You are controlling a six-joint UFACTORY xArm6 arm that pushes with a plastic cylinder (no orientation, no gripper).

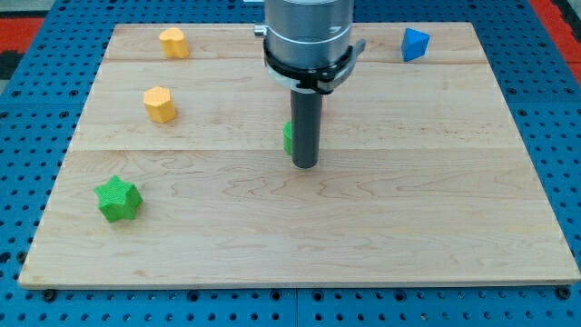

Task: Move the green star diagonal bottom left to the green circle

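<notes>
The green star [118,199] lies near the board's left edge, low in the view. The green circle [287,138] sits near the board's middle, mostly hidden behind my rod; only a sliver of its left side shows. A trace of red shows at the rod's right side, too little to name. My tip [305,166] rests on the board just at the bottom right of the green circle, touching or nearly touching it. The tip is far to the right of the green star.
A yellow block [173,43] sits at the top left and another yellow block [159,104] below it. A blue block [415,44] sits at the top right. The wooden board [408,227] lies on a blue pegboard table [27,182].
</notes>
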